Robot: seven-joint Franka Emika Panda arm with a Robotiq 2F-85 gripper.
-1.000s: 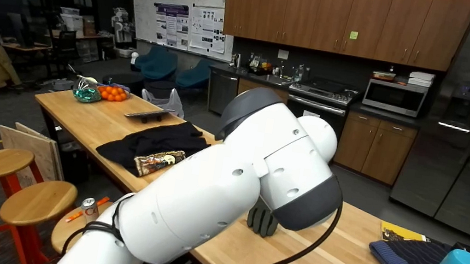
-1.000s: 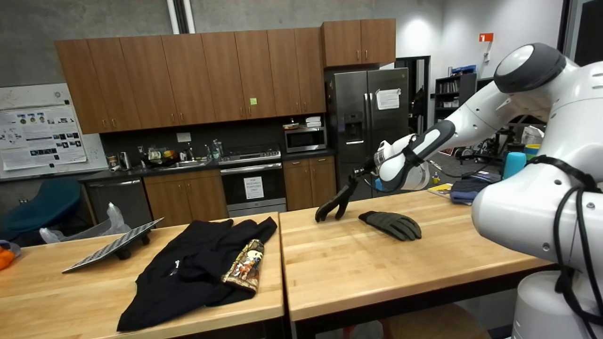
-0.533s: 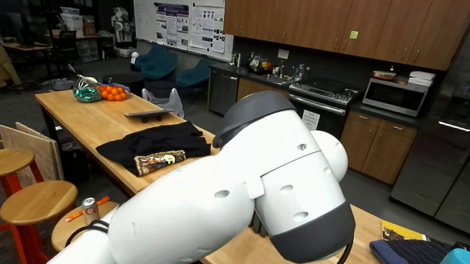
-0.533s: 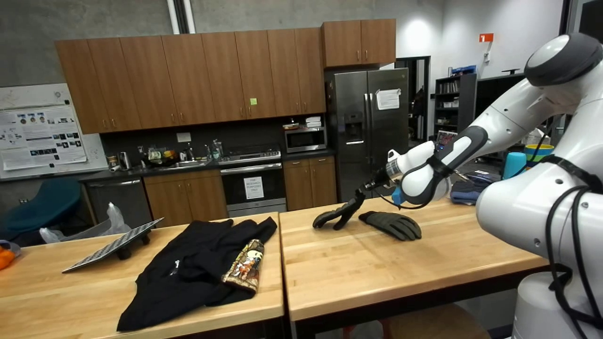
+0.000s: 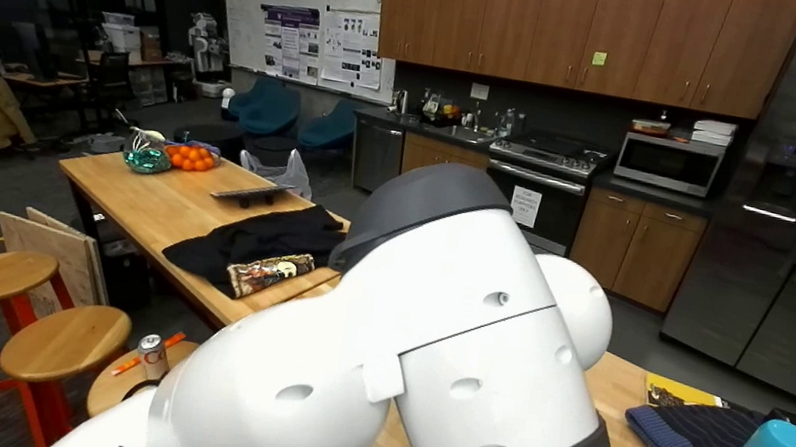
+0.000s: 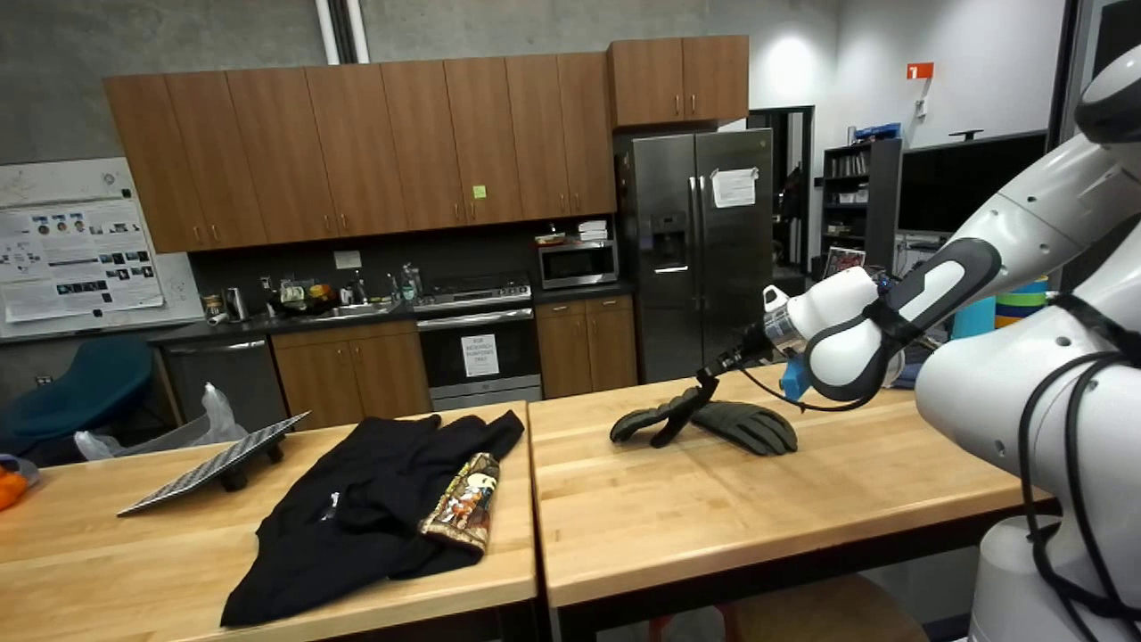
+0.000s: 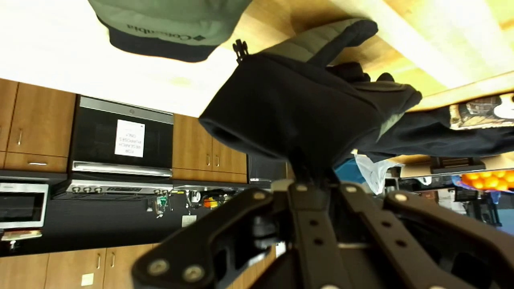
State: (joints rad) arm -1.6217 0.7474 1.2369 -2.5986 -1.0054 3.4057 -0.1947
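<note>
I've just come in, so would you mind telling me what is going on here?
A robot arm is holding a dark glove, its jaws closed on the fabric near the cuff. The glove slants downward, finger ends lowest, over a wooden table; I can't tell whether they touch the wood. A similar glove lies on that table close by. On the adjoining tabletop lies a black garment.
</note>
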